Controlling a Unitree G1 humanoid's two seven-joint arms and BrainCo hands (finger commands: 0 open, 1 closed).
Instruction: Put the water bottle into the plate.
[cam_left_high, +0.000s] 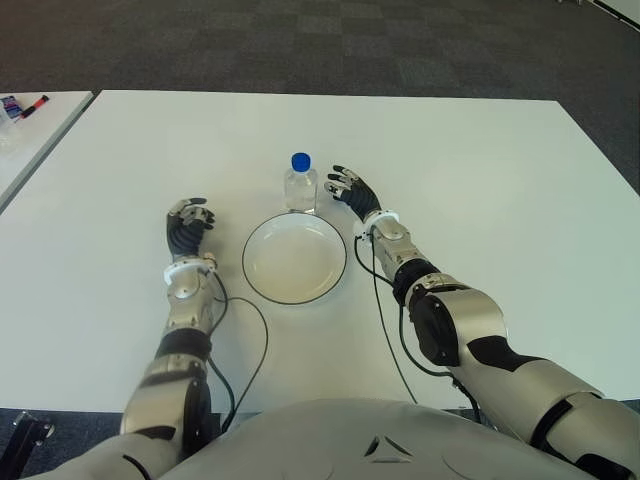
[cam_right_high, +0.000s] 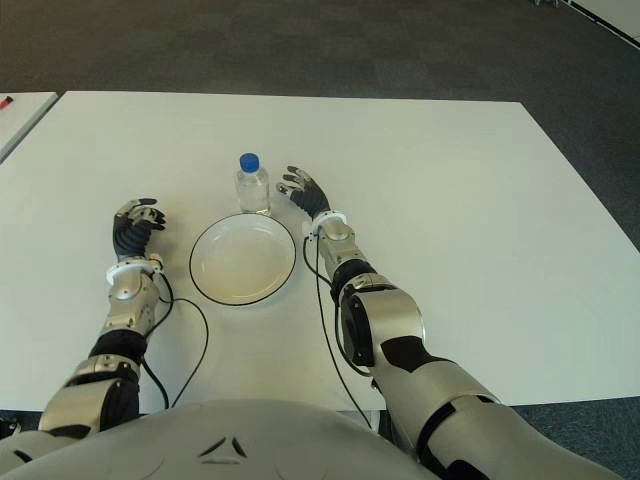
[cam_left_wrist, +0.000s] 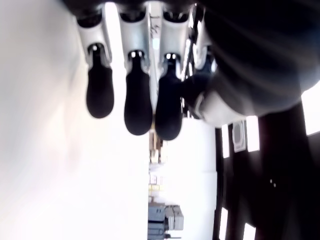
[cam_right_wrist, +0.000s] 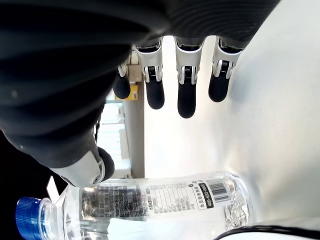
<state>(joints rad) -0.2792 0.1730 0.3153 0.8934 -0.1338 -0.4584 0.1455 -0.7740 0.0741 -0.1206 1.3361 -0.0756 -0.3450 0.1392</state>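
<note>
Nearest the head camera, the white plate (cam_left_high: 295, 258) lies between both hands on the table (cam_left_high: 480, 170). Behind its far rim stands the water bottle (cam_left_high: 300, 184), upright, blue-capped, just beside the right hand (cam_left_high: 352, 190); those fingers (cam_right_wrist: 186, 98) are spread and grip nothing. Beside the plate, the left hand (cam_left_high: 187, 226) shows relaxed, empty fingers (cam_left_wrist: 137, 105).

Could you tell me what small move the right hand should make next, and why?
Probably slide the right hand toward the water bottle and close its fingers around the body. The bottle stands upright on the table just behind the plate, and the right wrist view shows the open fingers beside it, not gripping. The left hand shows left of the plate.
</note>
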